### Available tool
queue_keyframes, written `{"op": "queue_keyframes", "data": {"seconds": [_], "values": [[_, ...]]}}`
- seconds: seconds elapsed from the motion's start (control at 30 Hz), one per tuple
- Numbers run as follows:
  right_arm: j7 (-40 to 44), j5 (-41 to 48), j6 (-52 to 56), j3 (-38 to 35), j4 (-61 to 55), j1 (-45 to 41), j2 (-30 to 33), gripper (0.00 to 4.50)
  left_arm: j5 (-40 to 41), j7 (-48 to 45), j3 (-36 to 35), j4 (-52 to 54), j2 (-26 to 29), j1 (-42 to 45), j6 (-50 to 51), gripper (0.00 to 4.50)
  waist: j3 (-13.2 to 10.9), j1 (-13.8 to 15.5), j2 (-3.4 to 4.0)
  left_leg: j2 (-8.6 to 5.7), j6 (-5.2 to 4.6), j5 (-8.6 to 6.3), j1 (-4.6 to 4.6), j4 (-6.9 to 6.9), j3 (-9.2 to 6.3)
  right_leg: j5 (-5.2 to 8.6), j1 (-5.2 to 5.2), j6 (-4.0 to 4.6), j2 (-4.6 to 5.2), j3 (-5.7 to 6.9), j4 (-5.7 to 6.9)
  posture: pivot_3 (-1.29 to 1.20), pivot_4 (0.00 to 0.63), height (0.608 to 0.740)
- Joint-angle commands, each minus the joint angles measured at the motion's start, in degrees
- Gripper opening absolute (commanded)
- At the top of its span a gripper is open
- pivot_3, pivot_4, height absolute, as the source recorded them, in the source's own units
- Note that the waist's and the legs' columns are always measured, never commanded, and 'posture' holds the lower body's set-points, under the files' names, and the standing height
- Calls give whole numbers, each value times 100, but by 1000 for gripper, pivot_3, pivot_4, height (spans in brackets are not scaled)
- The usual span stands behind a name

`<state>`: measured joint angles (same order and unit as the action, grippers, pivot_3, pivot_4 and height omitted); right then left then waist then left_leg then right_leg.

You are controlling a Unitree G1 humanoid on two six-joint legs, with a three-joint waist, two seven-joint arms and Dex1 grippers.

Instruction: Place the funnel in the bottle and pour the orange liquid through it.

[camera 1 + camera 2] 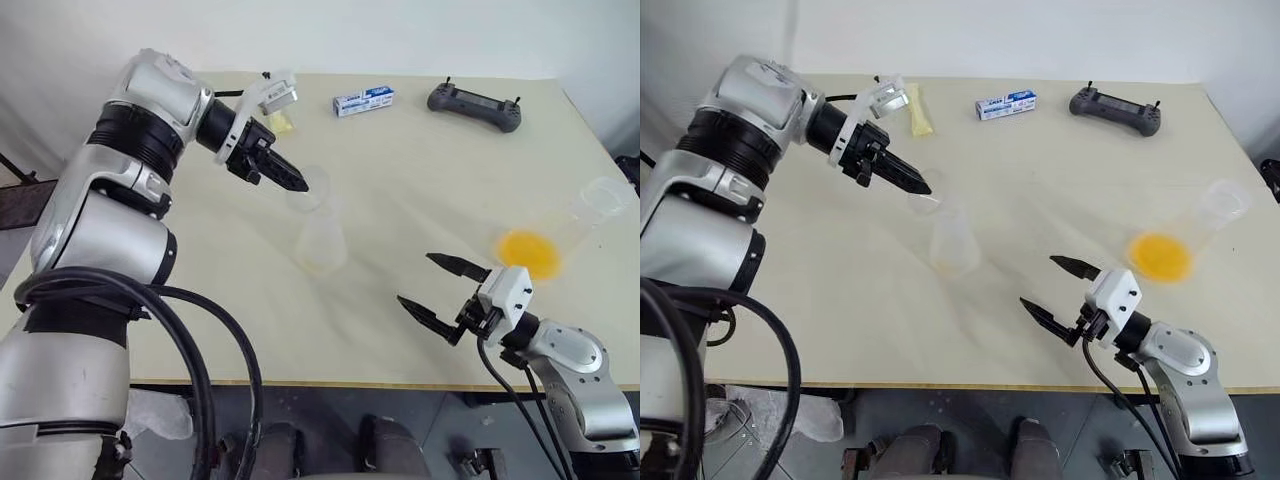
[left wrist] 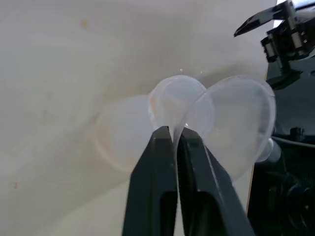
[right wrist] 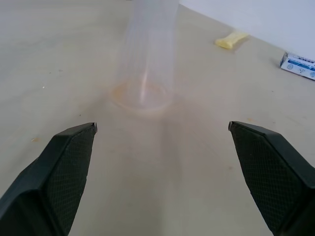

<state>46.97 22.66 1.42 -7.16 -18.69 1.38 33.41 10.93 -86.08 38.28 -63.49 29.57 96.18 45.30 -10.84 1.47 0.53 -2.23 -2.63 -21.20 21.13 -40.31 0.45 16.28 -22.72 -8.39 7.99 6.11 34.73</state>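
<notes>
The left gripper pinches the rim of the funnel between nearly closed fingers and holds it in the air just above the bottle, which stands upright near the middle of the surface, neck pointing up. This looks like the seating step: the funnel is over the neck but I cannot tell whether its stem is in yet. The next move calls for lining the stem up with the opening, lowering it straight down, then letting go. The funnel seems tilted, its axis leaning rather than plumb. The right gripper waits near the front edge, fingers spread wide and empty. The orange liquid sits in a flask standing upright toward the right edge.
</notes>
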Motion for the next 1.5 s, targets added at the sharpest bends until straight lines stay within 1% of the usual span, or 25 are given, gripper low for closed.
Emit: {"op": "queue_keyframes", "data": {"seconds": [0.03,0.27,0.3,0.37,0.4,0.6,0.9,1.03,1.1,1.17,1.2,1.27,1.33,1.4,1.5], "values": [[-81,35,-49,-129,-298,91,3,4500,-177,-642,147,-296,-131,171,-71,1256,-2,-8,-2,1,0,0,2,0,0,0,-1,0,-1,0,-1,0,150,740],[-133,32,-63,-164,-346,153,25,4500,-369,-642,-112,-615,-307,314,-247,3440,-5,-11,-5,1,-1,0,9,0,1,0,-8,0,-1,2,-2,0,150,740],[-137,33,-63,-175,-346,149,36,4500,-398,-642,-179,-638,-316,332,-279,3713,-5,-7,-6,1,-1,0,10,0,1,0,-8,0,-1,2,-2,0,150,740],[-138,32,-64,-202,-322,103,65,4500,-434,-642,-362,-675,-322,376,-325,4404,-5,-8,-6,1,-1,0,10,0,1,0,-8,0,-1,2,-2,0,150,740],[-130,30,-67,-209,-309,87,77,4500,-475,-642,-442,-687,-326,389,-349,4481,-5,-10,-7,1,-1,0,10,0,1,0,-8,0,-1,2,-2,0,150,740],[-68,47,-83,-252,-223,24,128,4500,-719,-531,-951,-759,-353,425,-521,4481,-6,-14,-7,1,-1,0,9,0,2,0,-8,0,-1,2,-2,0,150,740],[-51,66,-50,-332,-213,19,193,4500,-874,-317,-1757,-735,-202,395,-641,4481,-5,-13,-7,1,-1,0,9,0,2,0,-8,0,-1,3,-1,0,150,740],[-108,86,40,-485,-356,174,249,4500,-611,-81,-2404,-497,176,168,-572,4481,-6,-28,-6,2,-1,0,9,0,3,0,-11,0,-1,3,2,0,150,740],[-176,98,103,-580,-409,243,265,4500,-322,27,-2897,-281,301,-30,-681,4481,-5,-31,-6,3,0,-1,7,1,1,0,-12,0,-2,4,4,0,150,740],[-262,75,104,-700,-449,387,239,4500,213,359,-3724,142,422,-500,-1009,4481,-4,-34,-4,2,0,0,3,0,1,0,-12,0,2,2,9,0,150,740],[-312,56,101,-762,-476,470,218,4500,388,494,-4030,444,478,-821,-1207,4481,-4,-27,-3,3,0,0,2,-2,0,0,-11,0,4,0,15,0,150,740],[-492,37,143,-880,-574,620,149,4500,617,539,-4424,1167,573,-1585,-1601,4481,-3,-35,-2,3,0,-1,2,-13,-8,0,-11,0,9,1,25,0,150,740],[-697,37,203,-999,-647,721,83,4500,943,617,-4877,1845,557,-2311,-2075,4481,-3,-41,-2,1,1,-1,1,-19,-10,0,-12,0,9,1,35,0,150,740],[-925,-33,290,-1119,-745,882,22,4500,1125,705,-5175,2421,566,-3114,-2440,4481,-3,-31,-3,1,2,-2,8,-31,-15,0,-12,1,9,1,38,0,150,740],[-1106,-59,309,-1237,-864,1074,-79,4500,1361,700,-5384,3053,501,-3940,-2761,4481,-3,-5,-3,-2,2,-3,8,-39,-21,0,-12,1,11,1,45,0,150,740]]}}
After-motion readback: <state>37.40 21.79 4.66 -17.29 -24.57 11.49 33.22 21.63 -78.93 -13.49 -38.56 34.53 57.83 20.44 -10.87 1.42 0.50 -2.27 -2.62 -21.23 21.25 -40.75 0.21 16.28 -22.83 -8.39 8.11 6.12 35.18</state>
